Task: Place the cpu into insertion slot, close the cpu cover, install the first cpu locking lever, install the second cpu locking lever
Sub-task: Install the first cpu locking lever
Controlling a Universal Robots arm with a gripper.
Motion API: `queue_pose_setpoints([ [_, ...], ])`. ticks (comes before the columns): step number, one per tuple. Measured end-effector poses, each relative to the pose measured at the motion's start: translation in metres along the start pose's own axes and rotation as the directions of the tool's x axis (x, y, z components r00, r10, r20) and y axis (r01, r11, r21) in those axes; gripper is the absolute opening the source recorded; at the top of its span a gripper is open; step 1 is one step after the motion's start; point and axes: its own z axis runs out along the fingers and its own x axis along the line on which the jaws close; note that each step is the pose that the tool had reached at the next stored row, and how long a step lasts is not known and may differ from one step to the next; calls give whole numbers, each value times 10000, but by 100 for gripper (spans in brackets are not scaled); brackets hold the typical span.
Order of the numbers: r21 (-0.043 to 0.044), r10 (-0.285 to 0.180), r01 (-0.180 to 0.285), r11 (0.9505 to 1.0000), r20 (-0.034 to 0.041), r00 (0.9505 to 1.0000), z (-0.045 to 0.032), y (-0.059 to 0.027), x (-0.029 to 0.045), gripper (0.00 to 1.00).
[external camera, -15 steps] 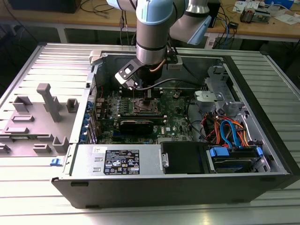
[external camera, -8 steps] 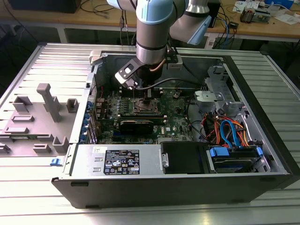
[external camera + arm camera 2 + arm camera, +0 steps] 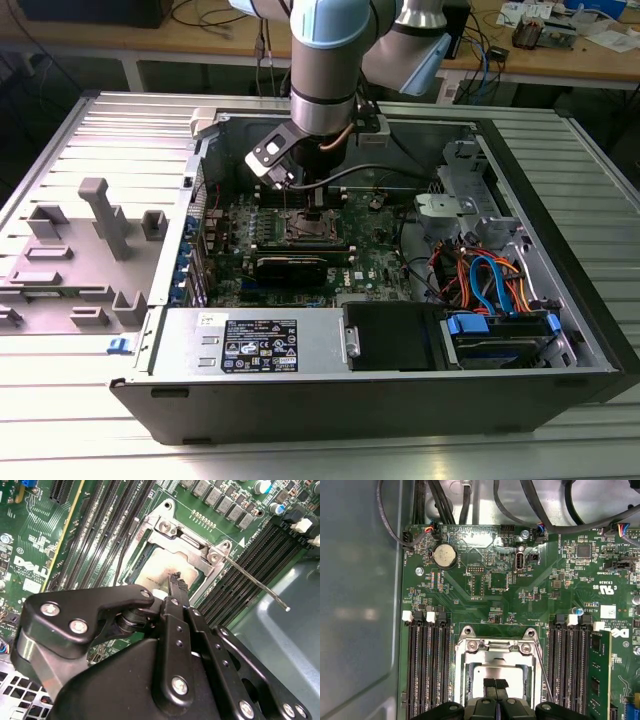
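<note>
Found the black two-fingered gripper (image 3: 175,580) low over the green motherboard (image 3: 485,580) inside the open dark-walled metal computer case (image 3: 400,395), hanging from the grey and pale-blue robot arm (image 3: 325,70). Saw its slim fingers pressed together tip to tip in both wrist views, with nothing between them. Judged those tips to be directly above the small flat square cpu with the dull silver top (image 3: 157,567); could not tell whether touching it. Found that chip seated in the small square insertion slot with the black rim and silvery edging (image 3: 306,228), between two banks of long narrow black memory slots (image 3: 427,670). Saw the thin silvery-grey cpu cover, a square frame plate with a large window (image 3: 495,650), lying down around the chip. Noted a thin silvery wire locking lever (image 3: 255,584) standing out at a slant from one corner of the frame, over the neighbouring memory slots and apart from the gripper. Spotted a round silver coin battery (image 3: 444,556) farther along the board, well apart from the socket.
</note>
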Motion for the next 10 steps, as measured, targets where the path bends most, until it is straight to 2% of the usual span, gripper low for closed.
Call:
queue_pose_setpoints([
  [10,0,0,0,10000,1,10000,-23,0,1,11],
])
